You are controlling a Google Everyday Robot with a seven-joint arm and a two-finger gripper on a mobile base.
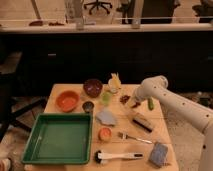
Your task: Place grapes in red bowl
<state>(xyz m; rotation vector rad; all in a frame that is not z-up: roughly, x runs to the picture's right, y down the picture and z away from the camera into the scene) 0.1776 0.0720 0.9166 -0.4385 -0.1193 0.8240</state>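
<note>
Gripper [134,103] low at the right-centre of the frame, beside the grapes [125,99].
Whether it is clenched or released cannot be told. The grapes lie on the wooden table [125,117] just left of it, a green pepper [150,103] just right. The red bowl [67,100] sits well apart, left of centre.

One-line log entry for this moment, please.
gripper low beside grapes | red bowl off to their left, no grapes in it | placement not yet done
</note>
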